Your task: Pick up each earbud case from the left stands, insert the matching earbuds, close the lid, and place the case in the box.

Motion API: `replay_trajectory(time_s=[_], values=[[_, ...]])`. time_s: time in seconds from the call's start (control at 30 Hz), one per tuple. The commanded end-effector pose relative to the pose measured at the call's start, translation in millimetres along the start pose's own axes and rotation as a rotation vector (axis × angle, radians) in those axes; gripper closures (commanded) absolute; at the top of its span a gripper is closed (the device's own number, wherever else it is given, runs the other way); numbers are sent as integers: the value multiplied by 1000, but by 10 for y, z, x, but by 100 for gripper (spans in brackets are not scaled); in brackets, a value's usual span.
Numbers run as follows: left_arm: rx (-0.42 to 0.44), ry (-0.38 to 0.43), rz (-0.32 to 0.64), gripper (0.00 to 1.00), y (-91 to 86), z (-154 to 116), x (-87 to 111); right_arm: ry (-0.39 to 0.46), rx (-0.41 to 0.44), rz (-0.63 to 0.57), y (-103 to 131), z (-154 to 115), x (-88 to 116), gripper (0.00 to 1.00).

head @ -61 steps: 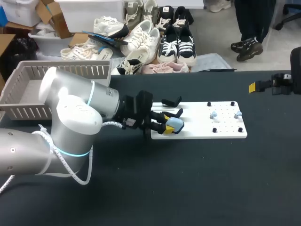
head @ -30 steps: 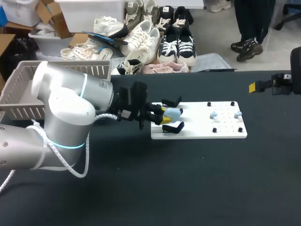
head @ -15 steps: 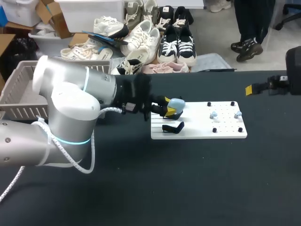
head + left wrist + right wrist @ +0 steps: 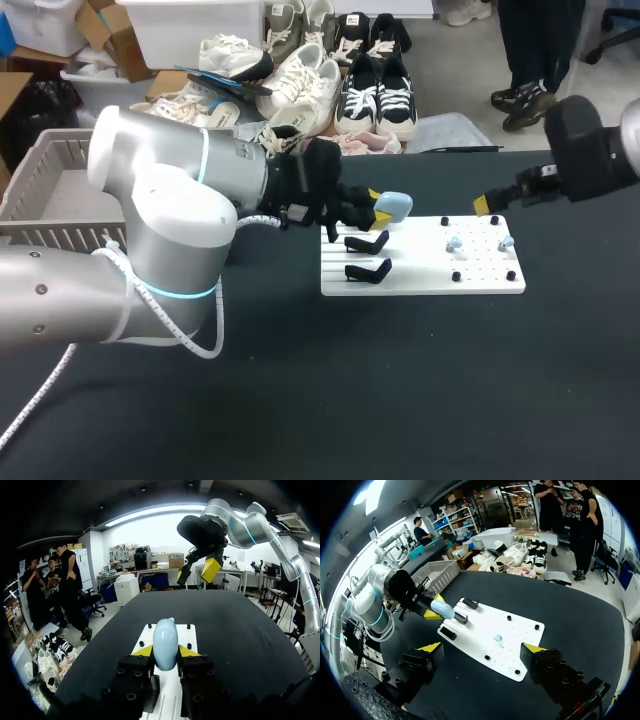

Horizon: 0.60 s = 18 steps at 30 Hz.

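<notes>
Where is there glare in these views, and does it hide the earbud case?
Head view: even light, the earbud case in the left hand stands out against the black table. Left wrist view: soft sheen on the case, nothing washed out. Right wrist view: the white board is bright, no glare on it.

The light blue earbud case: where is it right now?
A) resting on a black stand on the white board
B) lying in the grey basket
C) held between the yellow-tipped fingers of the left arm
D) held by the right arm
C: in the left wrist view the earbud case is clamped between the left gripper's two yellow tips, and the head view shows it above the black stands, not on them.
</notes>
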<state>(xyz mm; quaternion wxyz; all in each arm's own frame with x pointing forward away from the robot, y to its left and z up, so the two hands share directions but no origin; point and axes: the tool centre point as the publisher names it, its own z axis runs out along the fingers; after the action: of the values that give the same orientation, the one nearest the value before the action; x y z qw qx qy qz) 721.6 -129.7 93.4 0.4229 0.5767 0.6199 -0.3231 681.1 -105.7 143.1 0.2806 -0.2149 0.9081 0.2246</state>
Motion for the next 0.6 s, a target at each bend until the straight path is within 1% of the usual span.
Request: replay_trajectory(time_s=[0.03,0.3,0.6], values=[[14,10,10,100,42,74,-42,25,-72,-15,60,124,-26,0],[38,13,45,100,-57,126,-114,73,-126,-53,218,351,0,0],[65,7,67,100,-167,128,-183,88,-144,-60,263,437,20,0]])
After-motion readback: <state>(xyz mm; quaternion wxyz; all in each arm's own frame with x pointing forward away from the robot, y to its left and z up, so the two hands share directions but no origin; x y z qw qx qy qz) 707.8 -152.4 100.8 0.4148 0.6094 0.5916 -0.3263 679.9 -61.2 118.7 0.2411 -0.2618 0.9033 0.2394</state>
